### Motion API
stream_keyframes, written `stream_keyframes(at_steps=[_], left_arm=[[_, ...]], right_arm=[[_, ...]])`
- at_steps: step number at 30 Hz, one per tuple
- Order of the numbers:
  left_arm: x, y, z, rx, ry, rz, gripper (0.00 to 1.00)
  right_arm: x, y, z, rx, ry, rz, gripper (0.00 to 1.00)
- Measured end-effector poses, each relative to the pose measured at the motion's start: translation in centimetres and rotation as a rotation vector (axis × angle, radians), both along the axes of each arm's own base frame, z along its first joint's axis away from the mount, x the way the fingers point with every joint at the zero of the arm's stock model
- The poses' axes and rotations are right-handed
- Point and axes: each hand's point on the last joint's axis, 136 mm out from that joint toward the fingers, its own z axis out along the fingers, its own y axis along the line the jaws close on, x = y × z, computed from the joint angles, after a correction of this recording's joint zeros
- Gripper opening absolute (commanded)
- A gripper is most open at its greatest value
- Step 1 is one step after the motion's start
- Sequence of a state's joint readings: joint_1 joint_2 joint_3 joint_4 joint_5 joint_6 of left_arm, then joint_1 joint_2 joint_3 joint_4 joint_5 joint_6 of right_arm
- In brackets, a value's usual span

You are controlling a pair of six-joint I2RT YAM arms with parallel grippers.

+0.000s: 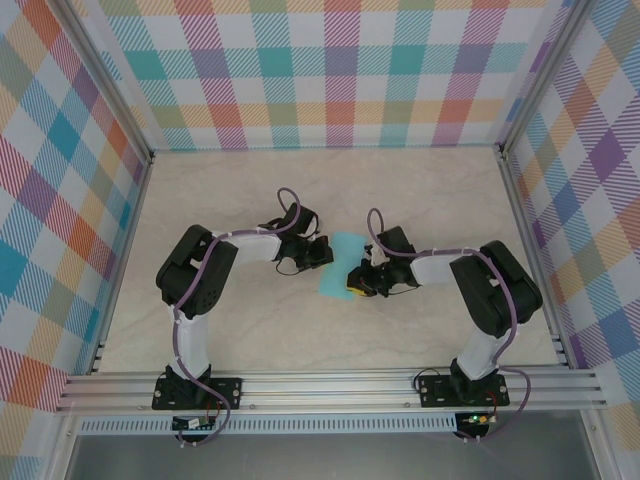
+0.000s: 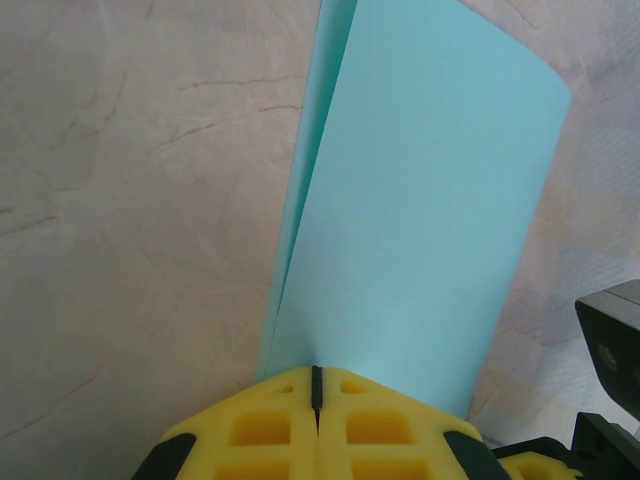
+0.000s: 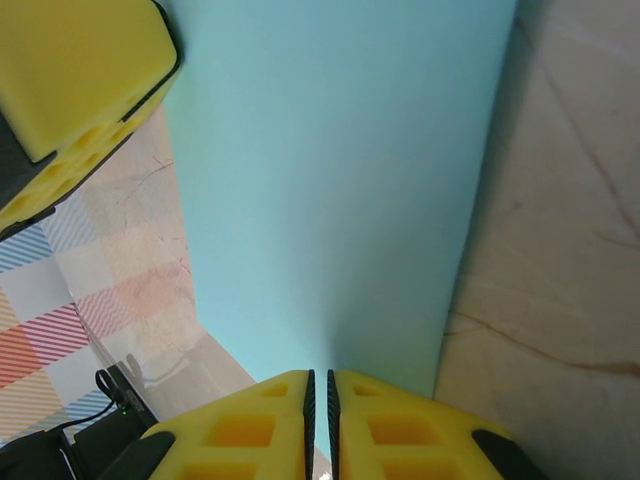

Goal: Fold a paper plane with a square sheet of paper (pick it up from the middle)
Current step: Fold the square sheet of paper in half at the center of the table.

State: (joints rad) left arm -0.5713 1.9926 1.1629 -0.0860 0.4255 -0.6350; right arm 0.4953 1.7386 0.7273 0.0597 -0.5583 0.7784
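Note:
The square sheet of paper [image 1: 343, 262] is light turquoise and lies between my two grippers at mid-table. In the left wrist view the sheet [image 2: 420, 220] bends over on itself, so two layers show along its left edge. My left gripper [image 2: 316, 372] is shut on its near edge. In the right wrist view the paper [image 3: 330, 190] spreads away as one smooth face, and my right gripper [image 3: 318, 375] is slightly open at its edge with the jaws nearly touching. The left gripper [image 1: 320, 252] holds the sheet's left side and the right gripper [image 1: 362, 280] is at its lower right side.
A pale marbled tabletop [image 1: 250, 330] lies under the paper, enclosed by checked walls [image 1: 340, 70] on three sides. An aluminium rail [image 1: 330, 385] runs along the near edge. A yellow finger of the left gripper [image 3: 70, 80] sits close at the top left of the right wrist view.

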Motion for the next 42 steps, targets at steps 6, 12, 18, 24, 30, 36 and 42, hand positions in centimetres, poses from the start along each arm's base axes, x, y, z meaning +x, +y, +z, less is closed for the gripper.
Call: stream_keyframes(at_steps=[6,12,18,24,30,36,42], left_arm=[[0.0,0.0,0.0,0.0,0.0,0.0,0.0],[0.0,0.0,0.0,-0.001,0.0,0.0,0.0],[0.0,0.0,0.0,0.0,0.0,0.0,0.0],[0.0,0.0,0.0,0.0,0.0,0.0,0.0],[0.0,0.0,0.0,0.0,0.0,0.0,0.0],[0.0,0.0,0.0,0.0,0.0,0.0,0.0],[0.0,0.0,0.0,0.0,0.0,0.0,0.0]], right_arm=[[-0.3,0.0,0.9,0.017,-0.015,0.001,0.16],[-1.5,0.3,0.7,0.033,0.0,0.018,0.16],[-2.0,0.2,0.1,0.03,0.013,0.025,0.16],[-2.2,0.2,0.3,0.032,0.01,0.027,0.16],[-2.4,0.2,0.0,0.023,0.009,0.036,0.16],[-2.4,0.2,-0.3,-0.056,-0.012,0.056,0.15],[-2.5,0.1,-0.4,-0.076,-0.024,0.059,0.15]])
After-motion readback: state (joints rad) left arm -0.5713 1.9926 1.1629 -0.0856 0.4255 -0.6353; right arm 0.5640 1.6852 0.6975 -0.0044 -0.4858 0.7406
